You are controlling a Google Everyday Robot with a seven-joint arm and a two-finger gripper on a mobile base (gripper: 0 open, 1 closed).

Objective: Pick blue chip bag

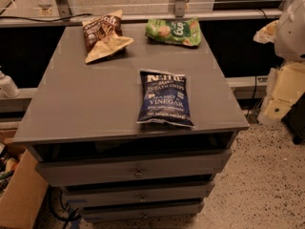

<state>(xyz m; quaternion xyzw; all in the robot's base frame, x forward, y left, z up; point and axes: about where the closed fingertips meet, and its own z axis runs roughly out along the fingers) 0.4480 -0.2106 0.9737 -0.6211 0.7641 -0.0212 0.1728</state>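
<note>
The blue chip bag (164, 98) lies flat on the grey cabinet top (86, 99), near its front edge and right of centre, with its white "vinegar" lettering facing up. My gripper (279, 99) is at the far right of the view, beside the cabinet's right side and off the top. It is well apart from the bag and touches nothing. The white and cream arm parts (291, 27) rise above it.
A brown-and-tan chip bag (104, 35) lies at the back left of the top and a green snack bag (174, 31) at the back right. Drawers (138, 171) face front below. A cardboard box (19, 194) stands on the floor at the left.
</note>
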